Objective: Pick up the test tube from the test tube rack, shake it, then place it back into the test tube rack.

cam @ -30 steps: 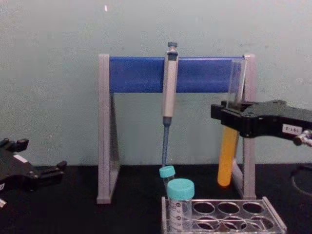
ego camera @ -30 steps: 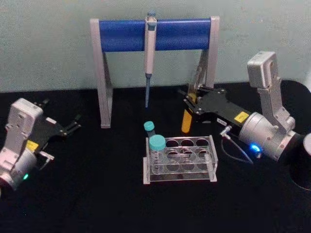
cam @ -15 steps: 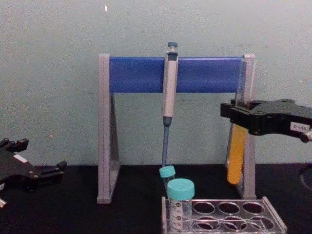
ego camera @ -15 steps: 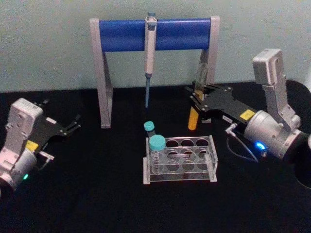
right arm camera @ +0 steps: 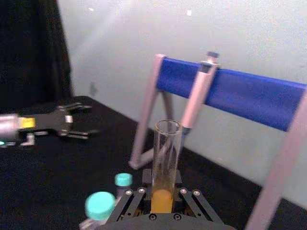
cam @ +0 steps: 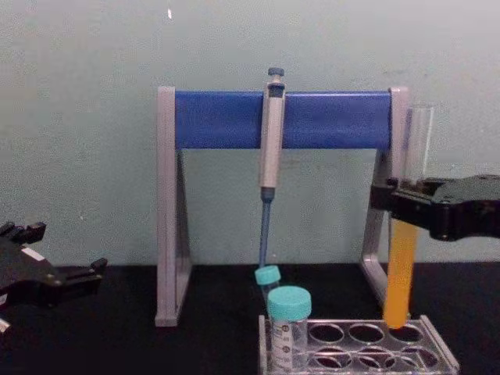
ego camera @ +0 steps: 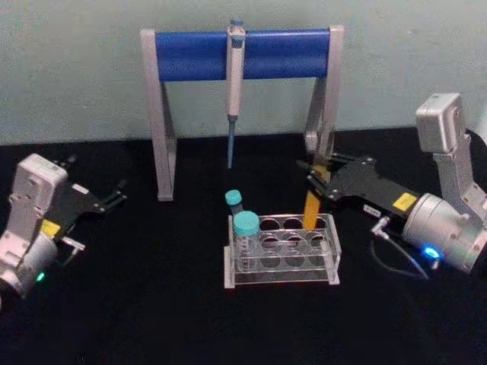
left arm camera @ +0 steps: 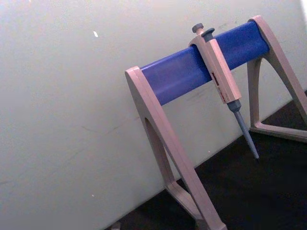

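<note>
as gripped by the right arm, test tube upright at the rack's far right hole

while the right gripper (ego camera: pixel 318 181) reaches in from the right above the black bench (ego camera: pixel 152 304), its jaws pinch the test tube (ego camera: pixel 311 207) about mid-length. the tube is upright, open mouth up, with orange-yellow liquid in the lower part. its round bottom is at the mouth of the far right-hand hole of the test tube rack (ego camera: pixel 304 262); whether it is inside the hole, cannot tell. two teal-capped vials (ego camera: pixel 246 224) are at the rack's left end. behind the rack is a grey-legged stand (ego camera: pixel 163 137) with a blue crossbar, and a pipette (ego camera: pixel 234 76) hangs from it. the left gripper (ego camera: pixel 114 196) sits low at the left, well apart from the rack — jaws spread, nothing between them.
</note>
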Controlling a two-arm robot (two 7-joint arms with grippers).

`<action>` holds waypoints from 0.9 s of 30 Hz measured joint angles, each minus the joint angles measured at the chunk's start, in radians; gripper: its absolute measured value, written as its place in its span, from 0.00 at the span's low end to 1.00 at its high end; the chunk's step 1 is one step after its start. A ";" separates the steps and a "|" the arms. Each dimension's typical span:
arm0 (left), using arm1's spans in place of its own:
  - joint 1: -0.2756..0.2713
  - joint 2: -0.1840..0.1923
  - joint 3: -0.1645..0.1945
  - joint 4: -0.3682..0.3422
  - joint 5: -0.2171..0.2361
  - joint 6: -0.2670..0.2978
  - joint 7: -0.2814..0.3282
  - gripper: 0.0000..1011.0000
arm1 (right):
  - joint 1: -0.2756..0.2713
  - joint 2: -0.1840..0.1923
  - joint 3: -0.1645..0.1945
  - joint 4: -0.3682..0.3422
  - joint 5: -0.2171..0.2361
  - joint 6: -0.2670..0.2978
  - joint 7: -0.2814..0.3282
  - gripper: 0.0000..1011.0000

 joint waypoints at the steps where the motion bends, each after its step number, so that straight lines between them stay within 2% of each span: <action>1: 0.000 0.000 0.000 0.000 0.000 0.000 0.000 0.99 | 0.000 0.001 -0.003 -0.002 0.007 0.002 0.007 0.23; 4: 0.000 0.000 0.000 0.000 0.000 0.000 0.000 0.99 | 0.013 -0.004 -0.024 -0.001 0.036 0.006 0.035 0.23; 8: 0.000 0.000 0.000 0.000 0.000 0.000 0.000 0.99 | 0.039 -0.022 -0.048 0.019 0.045 -0.007 0.042 0.23; 14: 0.000 0.000 0.000 0.000 0.000 0.000 0.000 0.99 | 0.079 -0.060 -0.070 0.060 0.020 -0.034 -0.005 0.23; 19: 0.000 0.000 0.000 0.000 0.000 0.000 0.000 0.99 | 0.100 -0.093 -0.061 0.096 -0.010 -0.039 -0.067 0.23; 27: 0.000 0.000 0.000 0.000 0.000 0.000 0.000 0.99 | 0.104 -0.111 -0.034 0.114 -0.034 -0.027 -0.111 0.23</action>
